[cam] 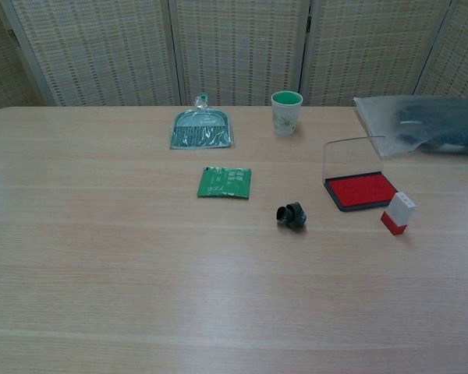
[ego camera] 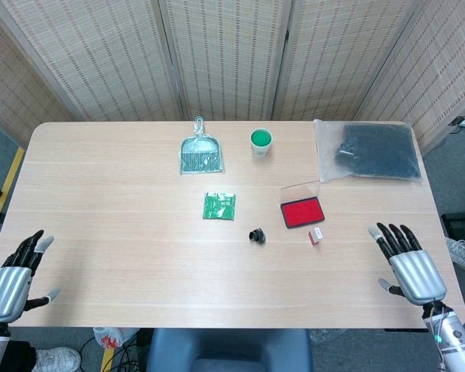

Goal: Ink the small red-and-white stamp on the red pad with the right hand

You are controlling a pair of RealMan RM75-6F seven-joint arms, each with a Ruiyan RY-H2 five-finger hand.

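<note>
Left hand (ego camera: 8, 288): at the near left corner of the table (ego camera: 108, 225), partly over its edge. Fingers spread and extended, holding nothing. Seen in the head view only.

Small dustpan (ego camera: 200, 153): green, lying flat toward the far edge, left of centre, handle pointing to the far edge.

Green packet (ego camera: 219, 206): flat on the table near its middle, nearer the front edge than the dustpan.

Small black object (ego camera: 256, 235): just right of the packet and slightly nearer the front edge; too small to identify with confidence, possibly a cap or clip.

Paper cup (ego camera: 261, 142): upright near the far edge, green inside, right of the dustpan.

Red pad (ego camera: 302, 212): right of centre, open, with its clear lid (cam: 351, 158) standing up at the far side. Red inking surface exposed.

Stamp (ego camera: 316, 235): small, white top over red base, standing on the table just beside the near right corner of the red pad. In the chest view it appears apart from the pad, not on it.

Clear bag (ego camera: 366, 149): at the far right corner, holding dark contents.

Right hand (ego camera: 410, 267): near the right edge of the table, toward the near right corner. Fingers extended and apart, pointing to the far edge, holding nothing. The stamp lies well apart from these fingers, to their left and slightly farther from the front edge; no contact.
</note>
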